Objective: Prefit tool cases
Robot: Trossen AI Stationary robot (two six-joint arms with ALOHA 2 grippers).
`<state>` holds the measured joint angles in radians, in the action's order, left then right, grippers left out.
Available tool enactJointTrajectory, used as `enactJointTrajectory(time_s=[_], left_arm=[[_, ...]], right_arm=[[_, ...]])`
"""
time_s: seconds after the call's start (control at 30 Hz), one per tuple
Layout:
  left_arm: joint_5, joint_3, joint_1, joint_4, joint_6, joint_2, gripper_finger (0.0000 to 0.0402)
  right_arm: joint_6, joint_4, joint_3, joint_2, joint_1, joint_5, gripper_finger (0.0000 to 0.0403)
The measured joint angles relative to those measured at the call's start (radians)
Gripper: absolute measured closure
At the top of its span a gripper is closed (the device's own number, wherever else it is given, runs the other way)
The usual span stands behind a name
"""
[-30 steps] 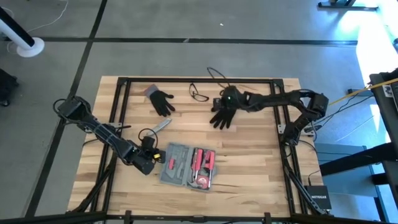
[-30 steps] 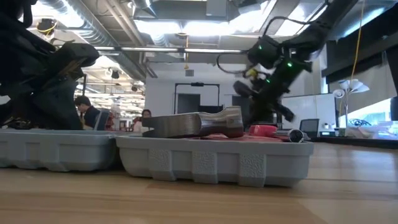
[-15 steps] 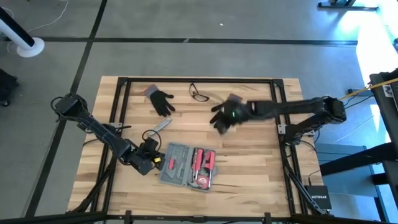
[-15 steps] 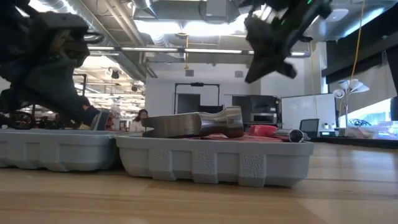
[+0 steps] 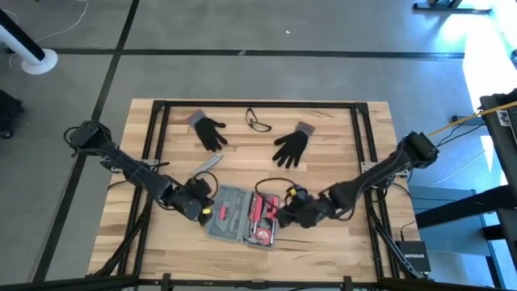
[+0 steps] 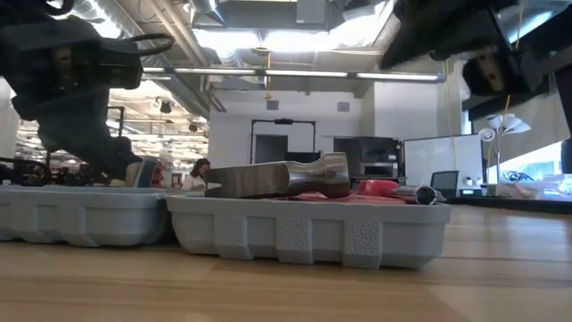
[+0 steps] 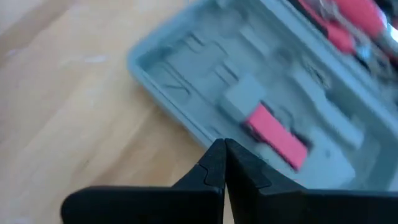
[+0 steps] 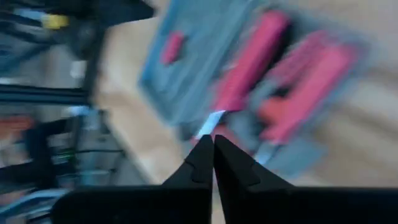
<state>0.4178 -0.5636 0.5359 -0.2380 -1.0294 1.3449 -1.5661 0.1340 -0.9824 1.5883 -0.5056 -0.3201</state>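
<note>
The pale wooden plank table (image 5: 323, 242) carries the open flat blue-grey plastic tool case (image 5: 242, 217) near its front edge, roughly mid-width. The case is a rounded-corner rectangle with moulded recesses; red-handled tools (image 5: 262, 212) lie in its right half, and a steel hammer head (image 6: 277, 177) stands proud of the rim in the low view. Its long axis runs across the table, tilted slightly, so one short end faces each arm.

The left gripper (image 5: 196, 204) sits just beside the case's left end, fingers pressed together and holding nothing; its wrist view shows the closed tips (image 7: 222, 163) right over the case's near wall. The right gripper (image 5: 289, 212) hangs at the case's right end, tips also together and empty, looking down on the red handles. Both are about equally near, each on its own side, so either end could be nudged from where the arms stand.

Farther back lie two black fabric gloves, limp and matte (image 5: 210, 132) (image 5: 292, 147), thin-framed safety glasses (image 5: 258, 123) between them, and a small slim grey bar (image 5: 208, 163) behind the left gripper.
</note>
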Motion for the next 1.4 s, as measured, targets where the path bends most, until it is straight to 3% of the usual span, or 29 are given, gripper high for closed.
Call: enactJointTrajectory(time_s=[0.17, 0.43, 0.6, 0.7, 0.9, 1.4], left_arm=[[-0.058, 0.0, -0.009, 0.007, 0.069, 0.0, 0.0401], [-0.059, 0.001, -0.004, 0.013, 0.025, 0.0, 0.0401], [-0.052, 0.001, -0.006, 0.009, -0.029, 0.0, 0.0401], [-0.045, 0.001, -0.012, -0.017, -0.123, 0.0, 0.0401], [0.001, 0.001, -0.013, -0.116, -0.317, 0.0, 0.0401], [-0.039, 0.001, -0.02, -0.097, -0.347, 0.0, 0.0401]], right_arm=[[0.103, -0.065, -0.082, 0.112, 0.018, 0.126, 0.0333], [0.273, 0.151, -0.324, 0.258, 0.106, 0.251, 0.027], [0.339, 0.355, -0.441, 0.312, 0.147, 0.29, 0.0267], [0.266, 0.445, -0.465, 0.314, 0.156, 0.274, 0.0267], [0.194, 0.352, -0.465, 0.337, 0.127, 0.219, 0.0273], [0.075, 0.273, -0.463, 0.446, 0.081, 0.2, 0.0297]])
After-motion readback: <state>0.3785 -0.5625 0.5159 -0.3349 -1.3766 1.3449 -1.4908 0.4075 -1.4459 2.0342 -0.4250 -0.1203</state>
